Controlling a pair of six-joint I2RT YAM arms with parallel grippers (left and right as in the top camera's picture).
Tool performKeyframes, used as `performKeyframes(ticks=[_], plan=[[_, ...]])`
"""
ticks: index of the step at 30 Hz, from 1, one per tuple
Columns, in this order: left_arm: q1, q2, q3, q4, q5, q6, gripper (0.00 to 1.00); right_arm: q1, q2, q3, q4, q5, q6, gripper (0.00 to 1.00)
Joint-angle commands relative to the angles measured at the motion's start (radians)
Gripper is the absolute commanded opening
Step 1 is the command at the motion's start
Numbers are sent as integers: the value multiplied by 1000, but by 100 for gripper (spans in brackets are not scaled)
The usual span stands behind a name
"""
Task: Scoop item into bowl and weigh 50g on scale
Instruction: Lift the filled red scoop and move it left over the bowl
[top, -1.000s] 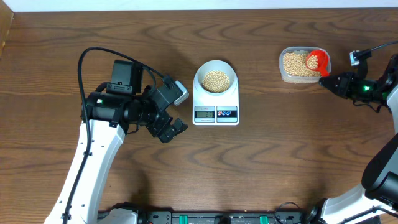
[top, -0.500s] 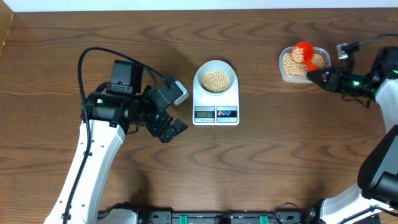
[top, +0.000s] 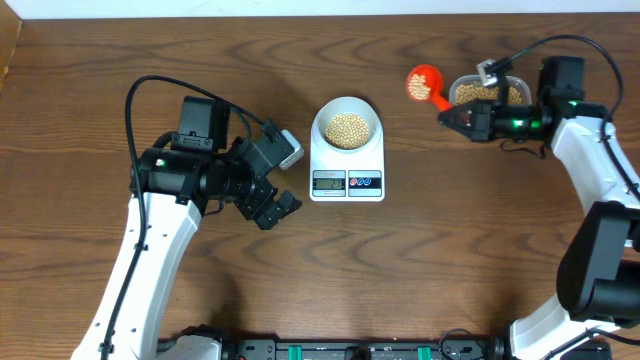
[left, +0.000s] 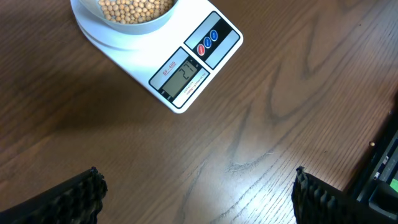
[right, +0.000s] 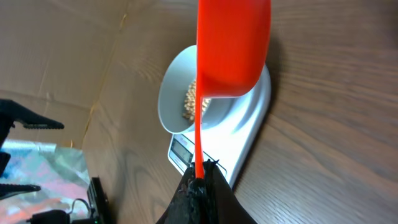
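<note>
- The right hand (top: 447, 116) is pinched tight on the thin handle of a red scoop (top: 424, 82). The cup hangs in the air just beyond the fingertips, clear of the surface (top: 450, 220).
- The left hand (top: 275, 207) is spread wide and holds nothing. It hovers with the scale (left: 143, 62) just ahead of it.
- The beans (top: 347, 130) are small, round, hard and smooth, so they should roll and bounce. A steep tip would likely send a rush over the rim, while a slow tilt should let them trickle.
- The bowl (right: 174, 93) sits on the scale, further out from the right hand than the scoop, and already carries a mound of beans. It looks glazed and rigid, with a white rim and a paler inside.
- The scoop is light, stiff plastic. A grip far back on the handle gives reach, though I judge the cup may wobble.
- The scoop's load is a small heap of beans, seen from overhead (the wrist view shows only its underside).
- The clear tub (top: 458, 92) lies beneath the right hand, thin-walled and partly hidden.
- The scale is flat, white and glossy, and its display digits can be read in the left wrist view.
</note>
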Motion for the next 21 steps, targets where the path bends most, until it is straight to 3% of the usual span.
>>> performKeyframes(ticks=[1,16,21], plan=[[5,-14,13,-6,-10,13,98,37,11,-1,24,-31,7,1],[5,-14,13,-6,-10,13,98,228,11,-1,49,190,-226,1],[5,-14,13,-6,-10,13,98,286,11,-1,50,388,-288,1]])
